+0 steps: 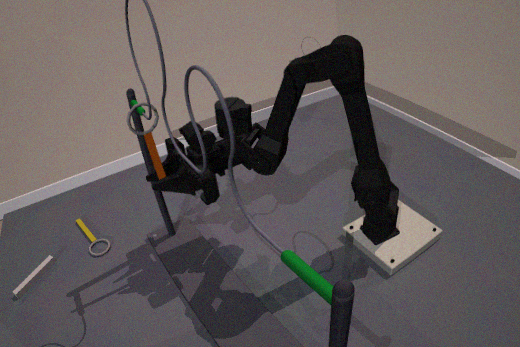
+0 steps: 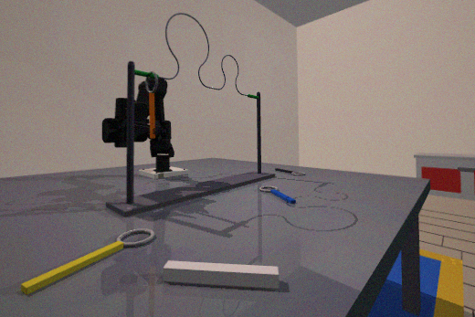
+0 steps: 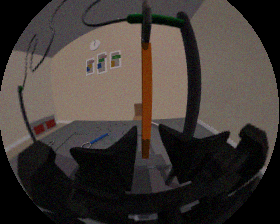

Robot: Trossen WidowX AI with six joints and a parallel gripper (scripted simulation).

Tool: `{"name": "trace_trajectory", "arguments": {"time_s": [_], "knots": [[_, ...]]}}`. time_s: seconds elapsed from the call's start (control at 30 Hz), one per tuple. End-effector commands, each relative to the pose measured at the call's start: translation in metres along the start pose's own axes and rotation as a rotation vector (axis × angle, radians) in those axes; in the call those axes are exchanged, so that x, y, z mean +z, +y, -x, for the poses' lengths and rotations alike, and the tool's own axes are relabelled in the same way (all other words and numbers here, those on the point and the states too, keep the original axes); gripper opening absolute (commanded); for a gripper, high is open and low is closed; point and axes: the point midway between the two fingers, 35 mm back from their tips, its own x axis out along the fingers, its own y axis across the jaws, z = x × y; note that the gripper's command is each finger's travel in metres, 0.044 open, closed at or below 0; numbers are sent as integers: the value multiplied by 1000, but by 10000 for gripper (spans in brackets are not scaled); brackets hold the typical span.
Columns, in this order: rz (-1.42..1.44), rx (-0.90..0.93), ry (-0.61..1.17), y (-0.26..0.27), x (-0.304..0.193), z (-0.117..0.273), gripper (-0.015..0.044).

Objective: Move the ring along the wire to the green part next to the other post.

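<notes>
The ring (image 1: 129, 123) (image 3: 146, 30) hangs around the green part (image 1: 136, 106) (image 2: 143, 73) (image 3: 167, 20) beside the far post in the top view (image 1: 165, 213) (image 2: 131, 133) (image 3: 192, 80). Its orange handle (image 1: 155, 156) (image 2: 152, 112) (image 3: 147, 90) points down, nearly upright in the wrist view. My gripper (image 1: 161, 171) (image 3: 147, 127) is partly open, with the handle's lower part between its fingertips and small gaps showing on both sides in the wrist view. The other green part (image 1: 307, 276) (image 2: 252, 96) joins the other post (image 1: 341, 316) (image 2: 258, 138).
The grey wire (image 1: 162, 61) (image 2: 208, 47) loops between the posts, and one low bend passes in front of my gripper in the top view. A yellow-handled ring (image 1: 85, 230) (image 2: 73, 267), a white bar (image 1: 33, 276) (image 2: 221, 275) and a blue-handled ring (image 2: 283, 196) (image 3: 99, 139) lie on the table.
</notes>
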Motion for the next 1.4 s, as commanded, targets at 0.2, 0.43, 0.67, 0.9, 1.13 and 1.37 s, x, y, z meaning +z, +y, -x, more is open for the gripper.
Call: {"name": "trace_trajectory", "arguments": {"time_s": [0.2, 0.43, 0.67, 0.9, 1.13, 1.37], "knots": [[-36, -4, 44, 5, -1, -6, 160], [-18, 3, 35, 2, -1, -7, 160], [-30, 25, 27, 4, -2, -9, 160], [-30, 25, 27, 4, -2, -9, 160], [-30, 25, 27, 4, -2, -9, 160], [-25, 22, 27, 4, -2, -8, 114]]}}
